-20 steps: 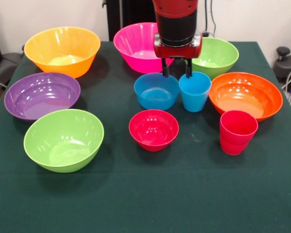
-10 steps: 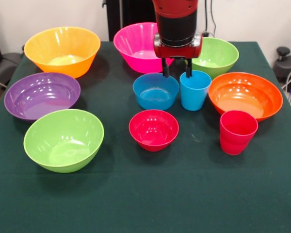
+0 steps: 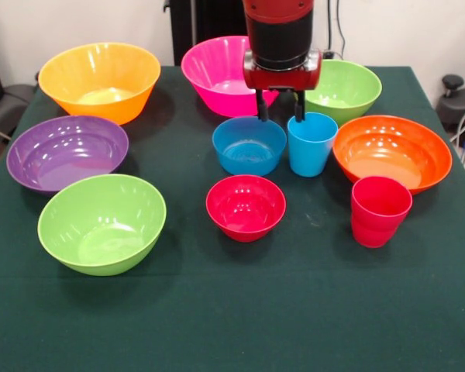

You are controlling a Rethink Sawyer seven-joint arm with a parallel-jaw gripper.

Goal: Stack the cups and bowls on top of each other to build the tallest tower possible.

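Note:
My gripper (image 3: 280,116) hangs open above the gap between the small blue bowl (image 3: 249,146) and the light blue cup (image 3: 311,144). One fingertip (image 3: 299,116) sits at the cup's far rim; whether it touches the rim I cannot tell. The other hangs over the blue bowl's far edge. The small red bowl (image 3: 246,207) stands in front of the blue bowl. The red-pink cup (image 3: 380,211) stands upright at the right. All pieces stand apart on the table; none is stacked.
Large bowls ring the scene: yellow-orange (image 3: 99,80), pink (image 3: 217,74), lime green (image 3: 344,90), orange (image 3: 392,152), purple (image 3: 67,152) and a second lime green (image 3: 101,223). The dark green tablecloth (image 3: 232,318) covers the table.
The gripper has risen a little. The light blue cup and the blue bowl stand almost exactly where they stood.

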